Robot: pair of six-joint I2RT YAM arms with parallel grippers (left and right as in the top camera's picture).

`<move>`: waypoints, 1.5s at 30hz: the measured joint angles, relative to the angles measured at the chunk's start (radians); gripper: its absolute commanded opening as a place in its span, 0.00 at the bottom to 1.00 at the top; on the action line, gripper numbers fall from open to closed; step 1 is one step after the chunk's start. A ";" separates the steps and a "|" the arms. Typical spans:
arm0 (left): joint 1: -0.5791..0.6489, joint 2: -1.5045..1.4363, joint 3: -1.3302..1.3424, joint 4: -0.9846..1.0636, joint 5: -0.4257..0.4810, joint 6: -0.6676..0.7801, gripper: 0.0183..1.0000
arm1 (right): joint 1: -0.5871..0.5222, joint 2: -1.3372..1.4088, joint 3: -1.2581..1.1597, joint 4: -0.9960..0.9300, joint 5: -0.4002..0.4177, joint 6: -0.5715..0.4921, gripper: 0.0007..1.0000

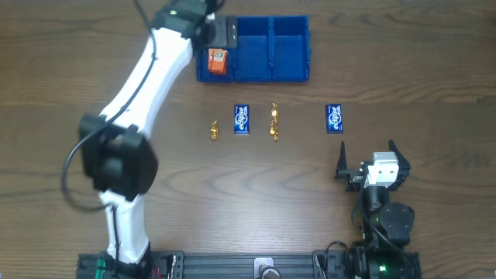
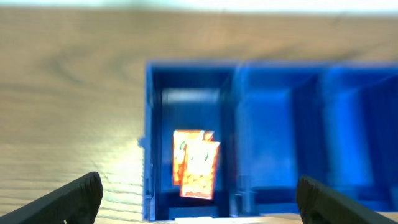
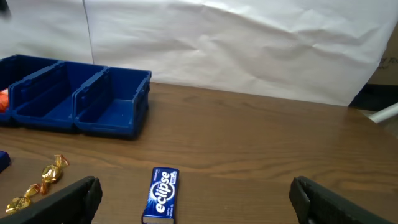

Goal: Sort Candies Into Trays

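Top view had the blue tray [image 1: 271,50] at 12 o'clock on the wooden table [image 1: 434,77], its three compartments side by side. Two orange candy packets [image 1: 217,62] lay in the compartment at the tray's 9 o'clock end. The left gripper [image 2: 199,199] hung over that same compartment with its fingers spread wide and nothing between them, the packets directly below. The left arm's white link [image 1: 147,77] slanted up from 7 o'clock across the table, and the black gripper at its end covered the far part of that compartment.

A loose row of sweets lay on the wood at 6 o'clock from the tray. The right gum pack [image 1: 335,118] sat at the row's 3 o'clock end. At 9 o'clock from it was a pair of gold-wrapped candies [image 1: 274,115], one just beside the other. Next came the left gum pack [image 1: 242,118], and a single gold-wrapped candy [image 1: 215,130] ended the row at 9 o'clock.

The right gripper [image 1: 367,155] stood low at 5 o'clock, jaws apart and holding nothing. The right gum pack was at its 11 o'clock, with bare wood between them. A white backdrop [image 3: 249,50] hung beyond the table's far edge.
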 measured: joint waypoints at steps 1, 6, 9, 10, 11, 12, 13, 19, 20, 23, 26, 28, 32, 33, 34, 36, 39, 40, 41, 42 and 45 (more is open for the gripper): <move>0.000 -0.045 0.000 0.005 -0.002 0.000 1.00 | 0.000 0.000 0.000 0.000 0.000 0.000 1.00; 0.001 -0.528 -0.243 0.324 -0.037 0.005 1.00 | 0.000 0.001 0.000 0.000 0.000 0.000 1.00; 0.003 -0.814 -0.647 0.572 -0.042 0.029 0.98 | 0.000 0.000 0.000 0.001 0.000 0.000 1.00; 0.008 -0.913 -0.783 0.610 -0.037 0.050 0.98 | 0.000 0.000 0.000 0.001 0.000 0.000 1.00; 0.013 -0.944 -0.819 0.620 -0.034 0.066 0.98 | 0.000 0.000 0.000 0.002 0.001 0.000 1.00; 0.072 -1.108 -1.012 0.657 -0.003 0.087 0.98 | 0.000 0.000 0.000 0.001 0.001 0.000 1.00; 0.106 -1.179 -1.077 0.671 0.010 0.101 0.98 | 0.000 0.000 0.000 0.002 0.001 0.000 1.00; 0.244 -1.743 -1.493 0.687 0.111 0.221 0.99 | 0.000 0.000 0.000 0.003 0.002 0.000 1.00; 0.257 -1.832 -1.574 0.685 0.125 0.236 0.99 | 0.000 0.000 0.000 0.002 0.003 0.000 1.00; 0.269 -2.015 -1.763 0.708 0.159 0.248 1.00 | 0.000 -0.002 0.000 0.002 0.003 0.000 1.00; 0.270 -2.071 -1.918 0.789 0.181 0.252 1.00 | 0.000 -0.002 0.000 0.001 0.003 0.000 1.00; 0.270 -2.071 -1.974 0.815 0.187 0.256 1.00 | 0.000 -0.002 0.000 0.001 0.003 0.000 1.00; 0.270 -2.074 -2.011 0.775 0.200 0.262 1.00 | 0.000 -0.002 0.000 0.001 0.003 0.000 1.00; 0.270 -2.075 -2.009 0.743 0.202 0.262 1.00 | 0.000 -0.002 0.000 0.001 0.003 0.000 1.00; 0.270 -2.074 -2.004 0.725 0.200 0.263 1.00 | 0.000 -0.002 0.000 0.001 0.003 0.000 1.00; 0.270 -2.074 -1.996 0.710 0.198 0.263 1.00 | 0.000 -0.002 0.000 0.001 0.003 0.000 1.00; 0.270 -2.074 -1.994 0.707 0.198 0.263 1.00 | 0.000 -0.002 0.000 0.001 0.003 0.000 1.00; 0.270 -2.074 -1.994 0.707 0.198 0.262 1.00 | 0.000 -0.002 0.000 0.001 0.003 0.000 1.00; 0.270 -2.074 -1.994 0.707 0.198 0.263 1.00 | 0.000 -0.002 0.000 0.001 0.003 0.000 1.00; 0.270 -2.074 -1.994 0.707 0.198 0.263 1.00 | 0.000 -0.002 0.000 0.001 0.003 0.000 1.00; 0.270 -2.074 -1.994 0.706 0.198 0.262 1.00 | 0.000 -0.002 0.000 0.001 0.003 0.000 1.00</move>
